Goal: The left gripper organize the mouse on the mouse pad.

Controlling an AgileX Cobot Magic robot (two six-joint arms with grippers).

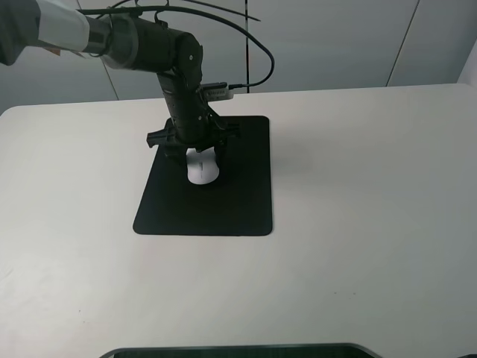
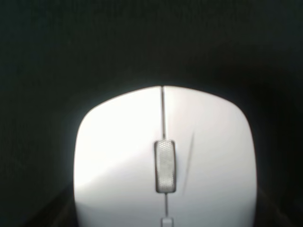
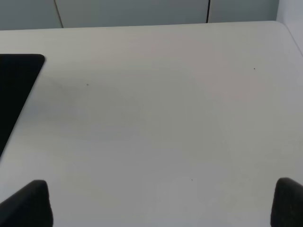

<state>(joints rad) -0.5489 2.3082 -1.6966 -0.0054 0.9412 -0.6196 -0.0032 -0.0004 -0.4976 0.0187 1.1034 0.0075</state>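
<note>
The left gripper [image 1: 195,154] straddled the mouse [image 1: 203,173] on the mouse pad [image 1: 238,201]; clasped or slack, could not tell. Judged best: square it to the pad's edges, release low.

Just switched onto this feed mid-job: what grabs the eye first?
The white mouse stands out sharply on the black mouse pad, left of centre on the pale table. The left gripper hangs directly over the mouse's far end, and the left wrist view is nearly filled by the mouse with its grey scroll wheel.
</note>
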